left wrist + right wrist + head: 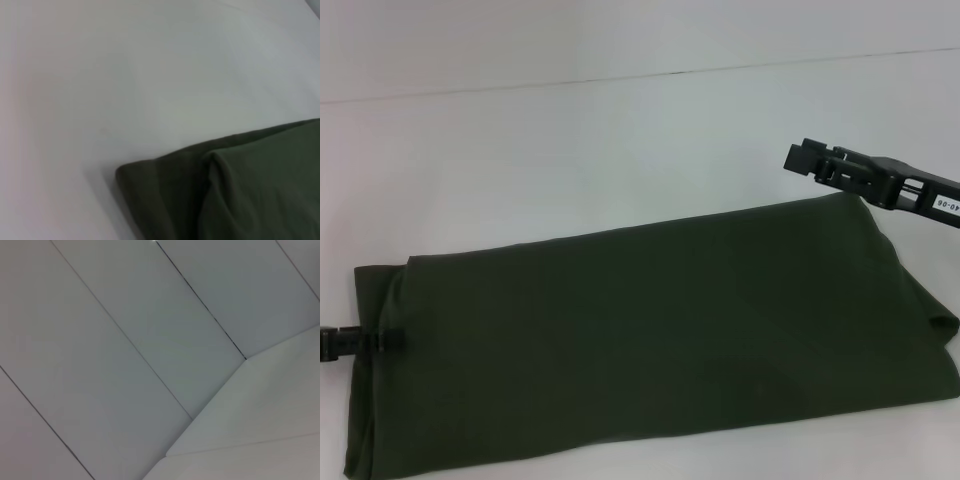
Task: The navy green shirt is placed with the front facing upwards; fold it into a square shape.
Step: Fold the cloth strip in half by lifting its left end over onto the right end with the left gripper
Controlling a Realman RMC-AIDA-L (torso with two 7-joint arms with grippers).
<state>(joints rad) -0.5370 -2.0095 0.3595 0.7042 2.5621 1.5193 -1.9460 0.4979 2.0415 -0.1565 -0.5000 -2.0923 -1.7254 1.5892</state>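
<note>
The navy green shirt (650,330) lies on the white table as a long folded band running left to right, with plain olive cloth facing up and no lettering showing. My left gripper (382,341) pokes in from the left edge of the head view and sits right at the shirt's left end. The left wrist view shows a rounded folded corner of the shirt (235,190) on the table. My right gripper (810,162) hovers open just above and beyond the shirt's far right corner, with nothing between its fingers.
The white table (570,150) stretches beyond the shirt to a seam line at the back. The right wrist view shows only pale panels with dark seams (200,300) and a white table corner (260,405).
</note>
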